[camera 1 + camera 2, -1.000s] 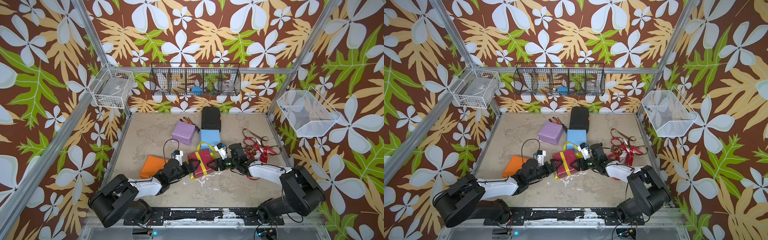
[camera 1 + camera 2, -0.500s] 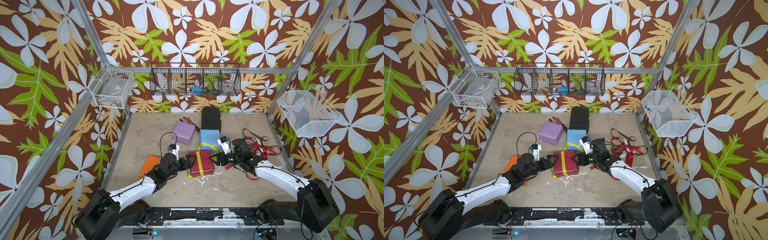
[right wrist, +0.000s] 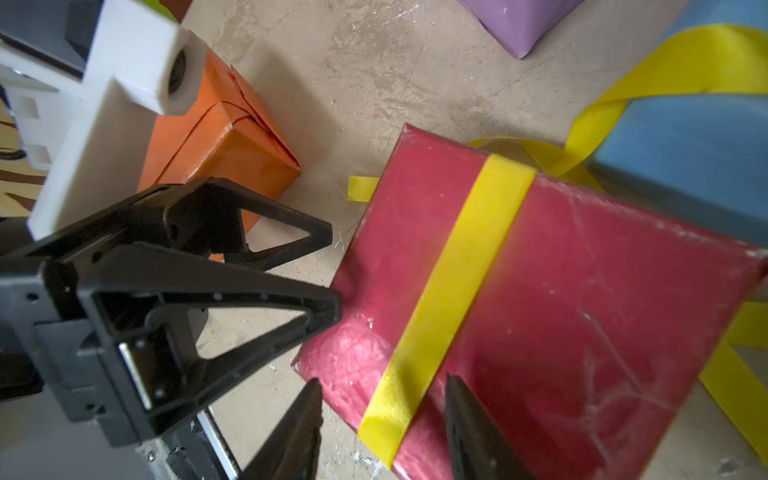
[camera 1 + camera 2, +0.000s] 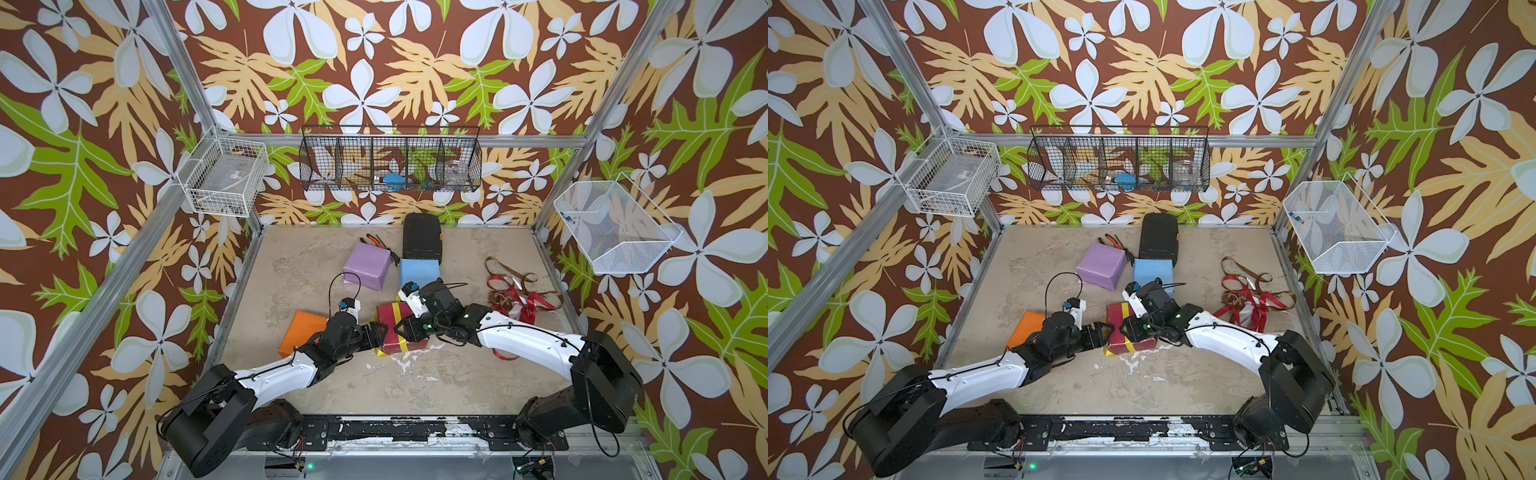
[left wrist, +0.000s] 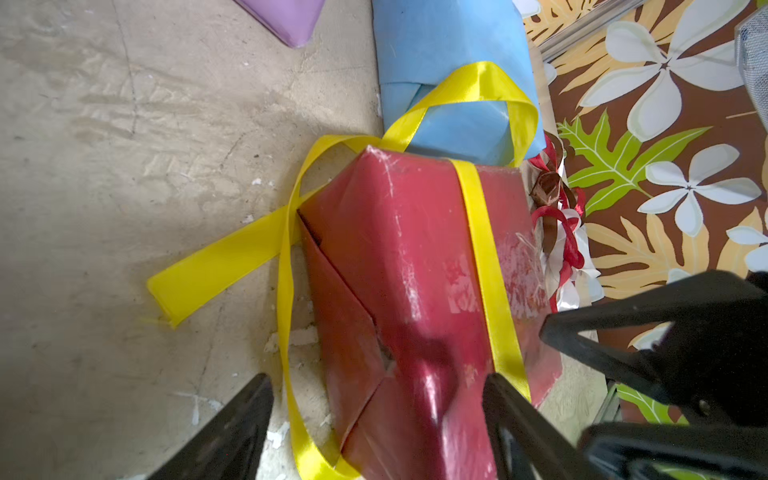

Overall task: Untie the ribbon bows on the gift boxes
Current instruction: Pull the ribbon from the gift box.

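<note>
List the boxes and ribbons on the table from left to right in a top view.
orange box → lilac box → light blue box → pile of loose ribbons. The dark red box is left out: it overlaps two others.

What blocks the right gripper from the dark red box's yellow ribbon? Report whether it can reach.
Likely yes: the right gripper has open jaws either side of the yellow ribbon on the dark red box, nothing between. The left gripper sits at the box's edge, off the band.
</note>
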